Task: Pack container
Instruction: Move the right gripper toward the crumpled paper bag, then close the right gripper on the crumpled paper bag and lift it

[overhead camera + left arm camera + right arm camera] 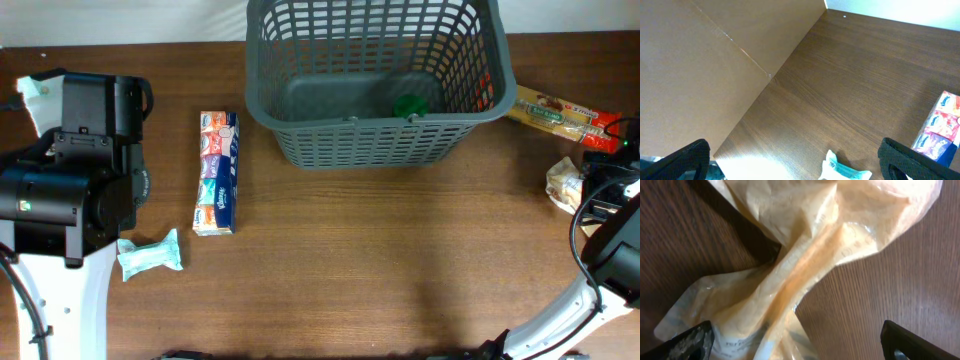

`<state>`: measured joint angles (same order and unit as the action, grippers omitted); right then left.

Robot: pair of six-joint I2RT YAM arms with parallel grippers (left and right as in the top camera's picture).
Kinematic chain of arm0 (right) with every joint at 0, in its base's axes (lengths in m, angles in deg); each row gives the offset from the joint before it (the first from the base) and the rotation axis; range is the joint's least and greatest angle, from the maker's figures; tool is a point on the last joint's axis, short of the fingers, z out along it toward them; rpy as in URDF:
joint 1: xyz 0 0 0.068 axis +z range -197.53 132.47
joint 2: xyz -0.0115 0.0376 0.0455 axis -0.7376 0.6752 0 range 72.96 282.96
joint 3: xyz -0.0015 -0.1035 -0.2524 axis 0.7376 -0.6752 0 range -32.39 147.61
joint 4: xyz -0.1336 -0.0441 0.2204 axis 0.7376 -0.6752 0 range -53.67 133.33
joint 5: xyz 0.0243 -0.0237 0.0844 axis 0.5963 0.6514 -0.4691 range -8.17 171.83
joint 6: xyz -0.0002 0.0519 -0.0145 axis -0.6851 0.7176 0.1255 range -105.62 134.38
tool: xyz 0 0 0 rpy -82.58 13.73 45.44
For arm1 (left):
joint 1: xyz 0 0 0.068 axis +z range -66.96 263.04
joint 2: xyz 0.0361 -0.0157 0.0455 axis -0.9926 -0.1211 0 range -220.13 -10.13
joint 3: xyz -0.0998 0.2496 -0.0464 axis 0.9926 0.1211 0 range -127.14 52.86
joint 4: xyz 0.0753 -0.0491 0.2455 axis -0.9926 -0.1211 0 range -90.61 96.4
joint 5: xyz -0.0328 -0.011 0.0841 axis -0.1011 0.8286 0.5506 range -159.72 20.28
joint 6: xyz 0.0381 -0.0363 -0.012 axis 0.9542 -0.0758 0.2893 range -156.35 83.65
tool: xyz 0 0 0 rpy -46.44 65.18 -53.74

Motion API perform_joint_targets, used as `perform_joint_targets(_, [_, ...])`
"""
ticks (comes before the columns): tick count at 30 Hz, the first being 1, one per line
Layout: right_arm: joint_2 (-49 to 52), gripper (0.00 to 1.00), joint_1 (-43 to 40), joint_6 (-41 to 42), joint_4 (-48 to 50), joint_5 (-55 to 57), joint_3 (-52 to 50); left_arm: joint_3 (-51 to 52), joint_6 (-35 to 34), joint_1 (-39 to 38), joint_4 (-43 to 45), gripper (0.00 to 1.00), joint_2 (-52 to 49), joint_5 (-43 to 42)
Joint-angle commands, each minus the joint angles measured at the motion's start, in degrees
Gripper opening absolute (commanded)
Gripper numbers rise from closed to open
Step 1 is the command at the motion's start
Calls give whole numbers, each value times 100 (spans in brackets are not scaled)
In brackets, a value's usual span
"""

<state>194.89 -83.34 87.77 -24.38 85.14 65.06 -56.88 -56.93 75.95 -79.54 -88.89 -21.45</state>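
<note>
The container [375,140] is a large dark grey lattice basket at the top centre of the overhead view, with a small green thing [408,104] on its bottom. My left gripper [797,162] is open and empty, above the table by a small teal and white pack [845,171], which also shows in the overhead view [150,255]. My right gripper [797,347] is open, low over a crumpled yellowish clear bag [805,255] that lies partly between its fingers. That bag sits at the right edge in the overhead view [563,183].
A long multipack of tissues [216,175] lies left of the basket and shows in the left wrist view [940,131]. A tan, red and green snack pack [565,117] lies right of the basket. My left arm [80,170] fills the left side.
</note>
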Motion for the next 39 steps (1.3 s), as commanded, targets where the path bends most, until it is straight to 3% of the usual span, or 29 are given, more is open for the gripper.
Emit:
perform_joint_targets(1, [146,99,-24,-26,79,461,-28,-2,46,24,-2,100,-11,42])
perform_joint_targets(34, [695,98,-20,-389,328,638,-291,-2,46,24,-2,100,-11,42])
perform_joint_targets(35, [695,73,-20,-415,251,632,-326,-2,46,24,-2,100,-11,42])
perform_joint_targets(36, [695,42,-20,-413,186,632,-332,-2,46,24,-2,100,-11,42])
perform_joint_targets(37, [695,4,-20,-413,105,610,-332,-2,46,24,-2,100,-11,42])
perform_joint_targets(39, [691,4,-20,-420,57,503,-315,-2,46,24,-2,100,-11,42])
